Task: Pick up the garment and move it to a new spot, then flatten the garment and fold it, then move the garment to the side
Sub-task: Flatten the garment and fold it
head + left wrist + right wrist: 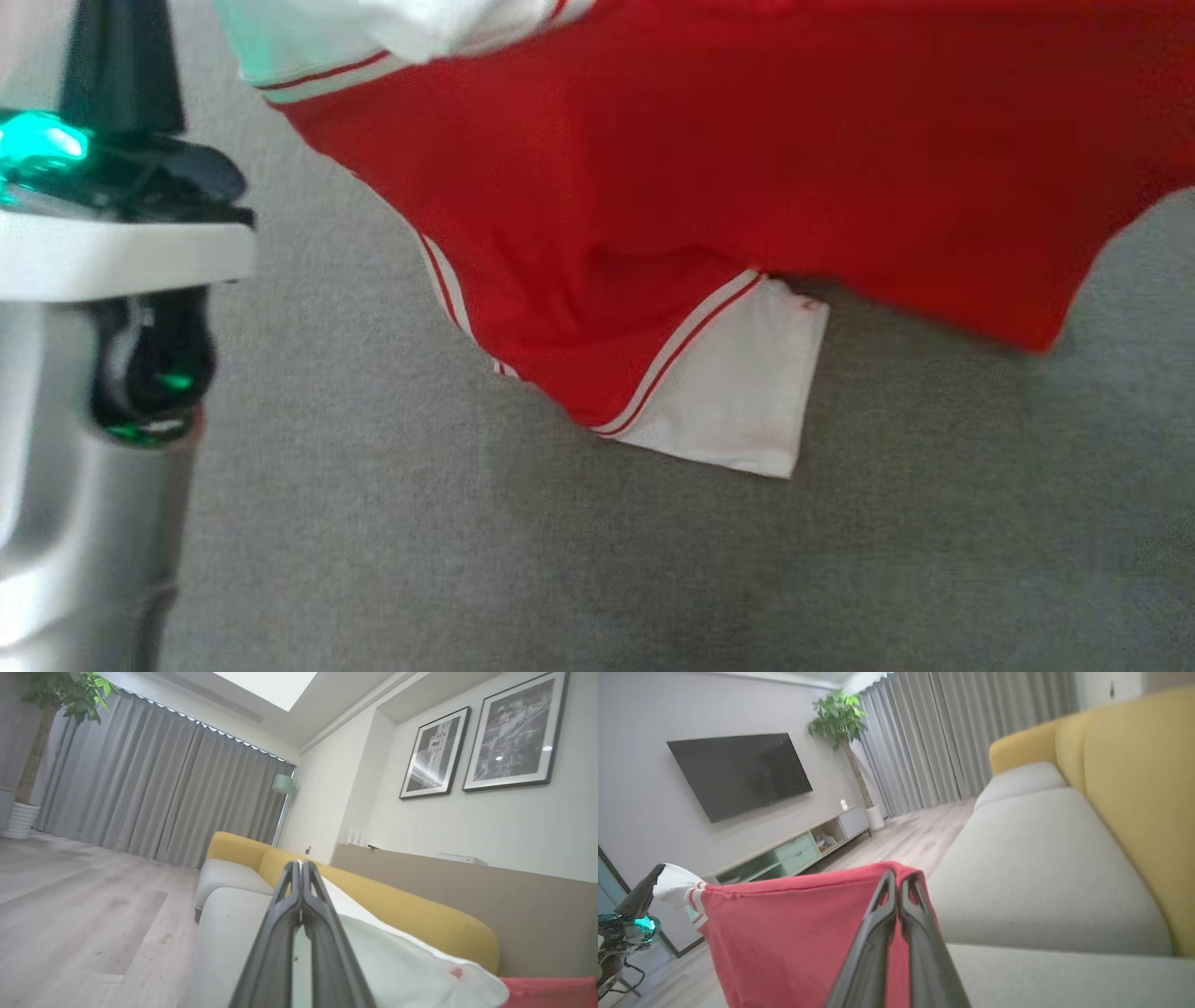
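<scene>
Now aloft: my left gripper [301,864] pinches the white sleeve [672,887] and my right gripper [901,879] the red edge [808,884] of the red-and-white T-shirt [709,187], stretched across the upper frame over the grey sofa cushion [373,541]. Pickup looks done; laying down, flattening, folding, setting aside remain.

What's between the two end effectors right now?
The red shirt, stretched from the left end effector to the right end effector; the right wrist view shows it.

You have open grey sofa seat [653,579] near and right, below the hanging red garment [700,187] curtaining the far half; your left arm [84,523] blocks the left, and the yellow backrest [1134,788] runs along the right side.
</scene>
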{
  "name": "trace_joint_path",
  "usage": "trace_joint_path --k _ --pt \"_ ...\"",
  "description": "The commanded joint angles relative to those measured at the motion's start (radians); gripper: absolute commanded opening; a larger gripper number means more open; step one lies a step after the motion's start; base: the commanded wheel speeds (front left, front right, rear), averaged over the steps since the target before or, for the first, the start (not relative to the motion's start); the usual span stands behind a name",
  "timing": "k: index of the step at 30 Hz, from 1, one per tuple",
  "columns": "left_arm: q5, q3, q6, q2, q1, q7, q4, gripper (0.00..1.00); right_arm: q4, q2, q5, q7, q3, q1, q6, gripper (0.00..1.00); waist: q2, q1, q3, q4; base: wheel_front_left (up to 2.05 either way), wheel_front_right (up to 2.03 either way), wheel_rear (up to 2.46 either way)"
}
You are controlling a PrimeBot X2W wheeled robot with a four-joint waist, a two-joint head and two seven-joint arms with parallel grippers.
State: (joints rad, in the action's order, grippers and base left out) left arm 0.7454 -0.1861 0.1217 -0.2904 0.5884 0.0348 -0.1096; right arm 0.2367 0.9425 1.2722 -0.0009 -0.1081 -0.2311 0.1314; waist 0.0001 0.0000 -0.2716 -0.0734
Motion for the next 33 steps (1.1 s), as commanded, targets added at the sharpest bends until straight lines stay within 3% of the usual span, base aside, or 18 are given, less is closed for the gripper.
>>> trace_joint_path --k 1,8,14,19,24,28,33 --pt "0.022 0.061 -0.013 -0.058 0.047 -0.027 -0.069 0.00 0.043 0.073 0.016 0.001 0.050 0.023 -0.001 0.00 -0.0001 0.0000 0.042 0.034 0.00 0.00 0.00" --pt "0.125 0.113 -0.065 -0.094 0.124 -0.156 -0.231 0.00 0.106 0.131 0.019 0.011 0.248 0.049 -0.001 0.00 -0.0001 0.0000 0.103 0.056 0.00 0.00 0.00" --pt "0.154 0.112 -0.086 -0.119 0.242 -0.232 -0.256 0.00 0.108 0.143 -0.001 0.044 0.261 -0.018 -0.001 0.00 -0.0001 0.0000 0.131 0.064 0.00 0.00 0.00" --pt "0.128 0.056 -0.084 -0.123 0.367 -0.281 -0.146 0.00 0.029 0.102 -0.042 0.075 0.130 -0.196 -0.001 0.00 -0.0001 0.0000 0.102 0.052 0.00 0.00 0.00" --pt "0.048 -0.005 -0.053 -0.128 0.474 -0.262 0.065 0.00 -0.119 -0.002 -0.142 0.129 -0.043 -0.434 -0.001 0.00 -0.0001 0.0000 0.021 0.035 0.00 0.00 0.00" --pt "0.007 -0.025 -0.029 -0.116 0.573 -0.191 0.232 0.00 -0.243 -0.087 -0.253 0.157 -0.157 -0.625 -0.001 0.00 -0.0001 0.0000 -0.062 0.025 0.00 0.00 0.00" --pt "-0.024 -0.043 -0.003 -0.084 0.745 -0.053 0.382 0.00 -0.382 -0.163 -0.391 0.112 -0.259 -0.846 -0.001 0.00 -0.0001 0.0000 -0.154 0.013 0.00 0.00 0.00"
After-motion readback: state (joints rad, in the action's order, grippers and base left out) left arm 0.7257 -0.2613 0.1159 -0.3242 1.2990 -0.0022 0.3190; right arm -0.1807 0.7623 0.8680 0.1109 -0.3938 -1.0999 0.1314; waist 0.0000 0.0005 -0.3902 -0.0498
